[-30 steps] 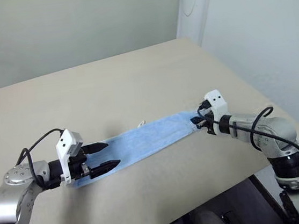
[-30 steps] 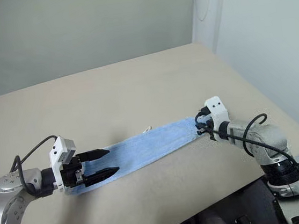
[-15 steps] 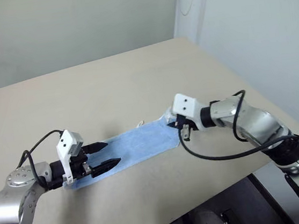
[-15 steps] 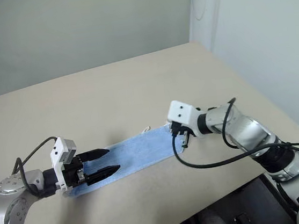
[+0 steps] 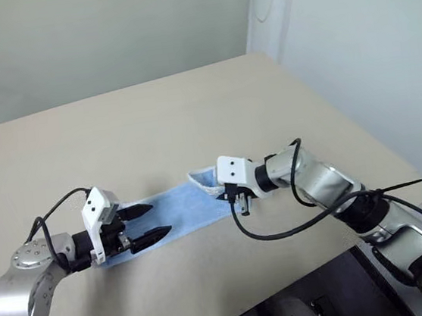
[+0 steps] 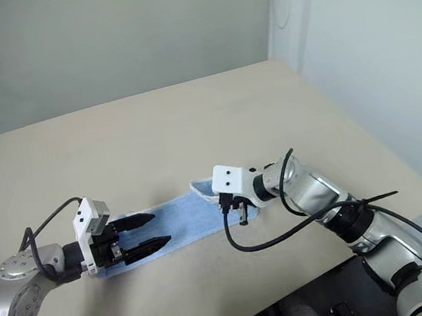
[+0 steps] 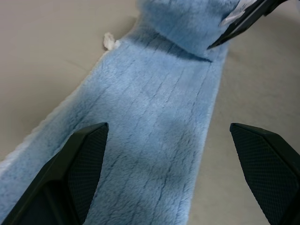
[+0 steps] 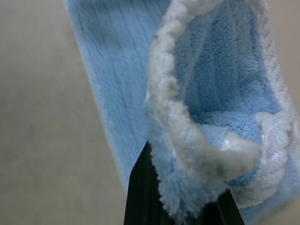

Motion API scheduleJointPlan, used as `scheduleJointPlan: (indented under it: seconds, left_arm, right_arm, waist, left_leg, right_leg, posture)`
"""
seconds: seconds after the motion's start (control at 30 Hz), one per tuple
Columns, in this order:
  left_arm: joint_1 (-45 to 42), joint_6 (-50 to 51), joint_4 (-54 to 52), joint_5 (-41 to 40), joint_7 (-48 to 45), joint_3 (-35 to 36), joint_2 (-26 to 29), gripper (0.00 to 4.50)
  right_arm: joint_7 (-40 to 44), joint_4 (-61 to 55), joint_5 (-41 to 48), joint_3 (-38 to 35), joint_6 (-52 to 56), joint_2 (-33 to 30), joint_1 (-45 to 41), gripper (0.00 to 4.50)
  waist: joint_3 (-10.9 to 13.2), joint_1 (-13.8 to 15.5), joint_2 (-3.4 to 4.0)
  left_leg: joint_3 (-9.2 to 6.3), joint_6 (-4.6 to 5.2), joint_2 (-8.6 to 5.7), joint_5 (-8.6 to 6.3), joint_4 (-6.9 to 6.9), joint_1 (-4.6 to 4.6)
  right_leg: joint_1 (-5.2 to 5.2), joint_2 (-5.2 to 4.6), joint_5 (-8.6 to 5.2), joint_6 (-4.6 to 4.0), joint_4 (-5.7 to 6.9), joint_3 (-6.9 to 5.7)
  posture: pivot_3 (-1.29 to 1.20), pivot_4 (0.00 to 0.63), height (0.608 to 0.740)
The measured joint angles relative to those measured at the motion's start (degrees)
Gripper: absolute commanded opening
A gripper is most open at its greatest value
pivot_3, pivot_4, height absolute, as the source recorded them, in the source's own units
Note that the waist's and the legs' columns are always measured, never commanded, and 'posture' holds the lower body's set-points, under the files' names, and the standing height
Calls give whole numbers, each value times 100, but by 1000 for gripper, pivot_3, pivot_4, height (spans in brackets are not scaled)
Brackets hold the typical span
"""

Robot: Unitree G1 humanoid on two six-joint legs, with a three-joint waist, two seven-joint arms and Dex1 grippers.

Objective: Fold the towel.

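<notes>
Pinching the towel's (image 5: 173,209) lifted end, right gripper (image 5: 230,192) fingers clenched on fluffy white-edged terry curled into a loop. Remaining cloth is a long narrow ribbed blue strip flat on the smooth beige bench (image 5: 191,114), near its front edge. Left gripper (image 5: 144,223) fingers spread wide over the strip's left end, grasping nothing.

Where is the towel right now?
The towel lies as a long blue strip near the front edge of the table, its left end under the open left claw and its right end pinched and lifted by the right claw.
</notes>
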Motion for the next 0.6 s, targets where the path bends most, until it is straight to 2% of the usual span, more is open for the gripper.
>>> scheduleJointPlan:
  seconds: [0.2,0.33,0.53,0.6]
  left_arm:
    - [-1,0,-6,-24,11,0,0,4500]
    - [-5,0,-6,-28,11,0,1,4500]
    - [-14,0,-6,-31,19,0,1,4500]
    - [-15,0,-6,-33,39,0,1,4500]
  right_arm:
    - [0,142,-87,-16,85,378,0,16]
    - [-43,184,-86,-109,188,578,0,956]
    - [-147,325,-54,-434,351,768,0,3124]
    - [-148,318,19,-570,423,798,0,3124]
  waist:
    - [4,0,6]
    - [8,-3,12]
    - [8,2,13]
    - [8,3,12]
  left_leg:
    - [-1,-14,0,9,1,-2]
    - [-2,-16,0,10,0,-2]
    - [-5,-22,0,8,0,-1]
    - [-4,-23,0,8,0,-1]
  right_leg:
    - [-1,0,0,0,0,0]
    - [-3,0,0,0,1,-1]
    - [-5,0,6,-9,15,0]
    - [-6,0,7,-11,17,0]
  posture:
    - [0,150,740]
    - [0,150,740]
    - [0,150,740]
    - [0,150,740]
